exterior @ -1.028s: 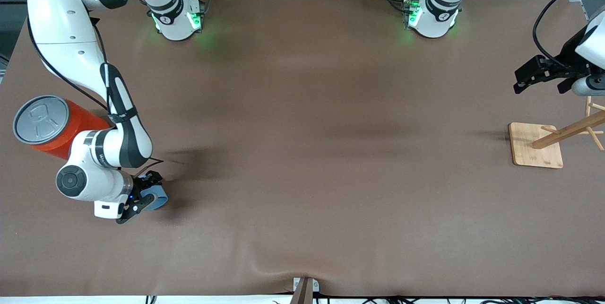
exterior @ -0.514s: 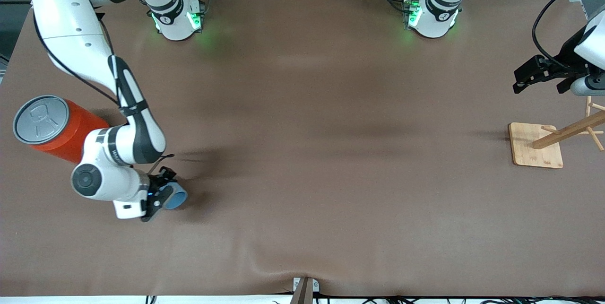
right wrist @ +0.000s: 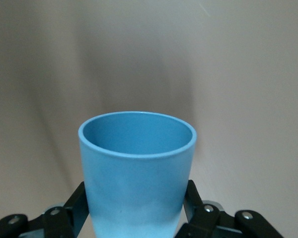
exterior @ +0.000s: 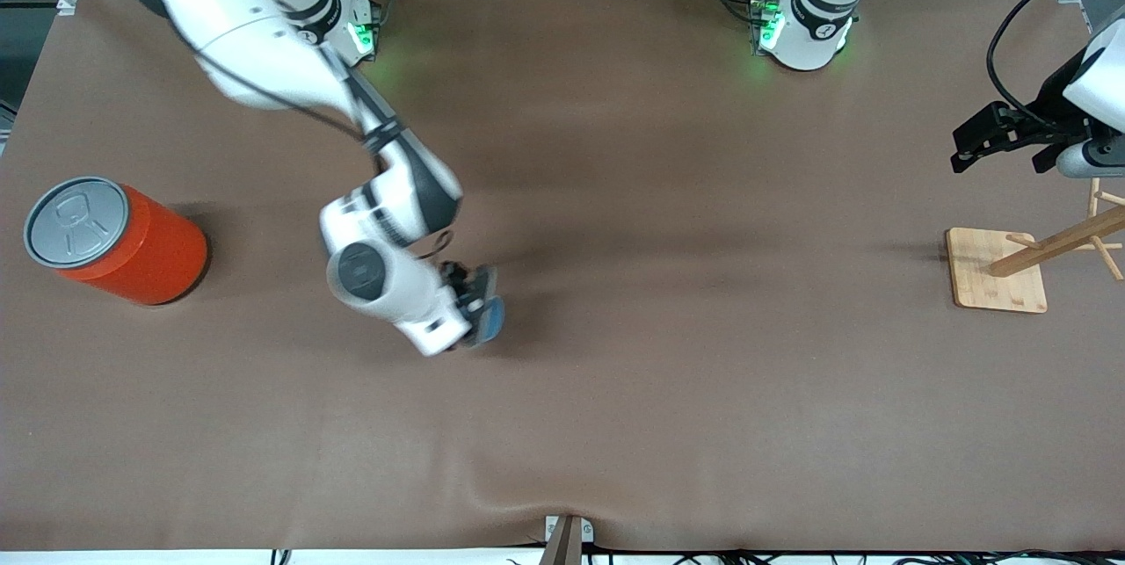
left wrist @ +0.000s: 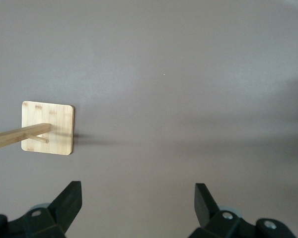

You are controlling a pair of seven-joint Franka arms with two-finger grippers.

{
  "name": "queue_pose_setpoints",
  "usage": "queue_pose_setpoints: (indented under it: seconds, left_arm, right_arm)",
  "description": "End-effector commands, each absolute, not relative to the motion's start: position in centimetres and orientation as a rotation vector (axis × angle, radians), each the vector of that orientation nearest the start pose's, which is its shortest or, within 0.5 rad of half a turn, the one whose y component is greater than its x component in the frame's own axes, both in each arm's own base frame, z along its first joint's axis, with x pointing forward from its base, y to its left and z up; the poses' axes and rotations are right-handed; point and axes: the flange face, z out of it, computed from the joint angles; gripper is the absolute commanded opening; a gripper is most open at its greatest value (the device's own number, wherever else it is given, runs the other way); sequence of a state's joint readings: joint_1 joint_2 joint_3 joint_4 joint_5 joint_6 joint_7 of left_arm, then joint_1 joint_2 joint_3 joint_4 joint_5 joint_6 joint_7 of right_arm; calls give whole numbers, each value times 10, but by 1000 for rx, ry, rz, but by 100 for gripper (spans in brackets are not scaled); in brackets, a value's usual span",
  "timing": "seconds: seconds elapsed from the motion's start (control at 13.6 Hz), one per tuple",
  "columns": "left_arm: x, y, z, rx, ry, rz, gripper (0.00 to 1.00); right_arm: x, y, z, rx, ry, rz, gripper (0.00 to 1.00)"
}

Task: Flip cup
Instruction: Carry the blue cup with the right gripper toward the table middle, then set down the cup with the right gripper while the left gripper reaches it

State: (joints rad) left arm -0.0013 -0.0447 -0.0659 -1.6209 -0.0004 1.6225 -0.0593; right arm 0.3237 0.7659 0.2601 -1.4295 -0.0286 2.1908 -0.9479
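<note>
The cup (exterior: pixel 492 317), a small light-blue tumbler, is held in my right gripper (exterior: pixel 475 306) above the middle of the table. In the right wrist view the cup (right wrist: pixel 137 168) fills the foreground with its open mouth facing the camera, and my black fingers (right wrist: pixel 79 203) press on both sides of its lower body. My right gripper is shut on the cup. My left gripper (exterior: pixel 997 136) hangs open and empty at the left arm's end of the table, above the wooden stand; the left wrist view shows bare table between its fingers (left wrist: pixel 70 201).
A big orange-red can (exterior: pixel 119 240) with a grey lid stands at the right arm's end of the table. A wooden stand with a square base (exterior: pixel 996 271) sits at the left arm's end, its base (left wrist: pixel 47 127) also showing in the left wrist view.
My right arm has carried the cup away from beside the orange-red can toward the middle of the table. The left arm has stayed where it was.
</note>
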Motion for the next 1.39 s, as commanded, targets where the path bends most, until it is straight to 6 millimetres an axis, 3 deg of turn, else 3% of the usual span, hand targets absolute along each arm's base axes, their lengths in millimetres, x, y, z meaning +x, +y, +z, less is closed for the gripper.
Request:
queue_pose_setpoints:
  seconds: [0.0,0.15,0.22,0.37,0.44,0.51,0.66,0.73,1.03,1.25,1.32]
  left_arm:
    - [548,-38,629,-3129,5,-49,100]
    - [547,-40,627,-3129,7,-35,100]
    - [549,-40,624,-3129,0,-23,100]
    - [551,-39,620,-3135,-5,-10,100]
    - [550,-37,619,-3134,-5,6,100]
    - [550,-35,618,-3135,-7,14,100]
    - [559,-40,595,-3133,-2,95,100]
    - [558,-39,594,-3130,-2,117,100]
    - [562,-37,585,-3131,17,148,100]
    - [572,-63,565,-3144,81,197,100]
    - [578,-71,553,-3191,59,237,100]
  right_arm:
    - [599,418,235,-2099,-2191,-132,58]
    - [589,428,211,-2070,-2226,-94,62]
    - [587,430,208,-2054,-2285,-84,69]
    - [586,430,200,-2040,-2331,-73,73]
    - [587,431,201,-2051,-2321,-94,90]
    - [586,432,201,-2055,-2311,-98,100]
    - [588,435,214,-2070,-2287,-115,100]
    - [587,435,222,-2102,-2253,-102,100]
    - [603,420,302,-2208,-2178,52,100]
    - [624,370,373,-2311,-2128,45,100]
    - [636,344,386,-2358,-2082,34,100]
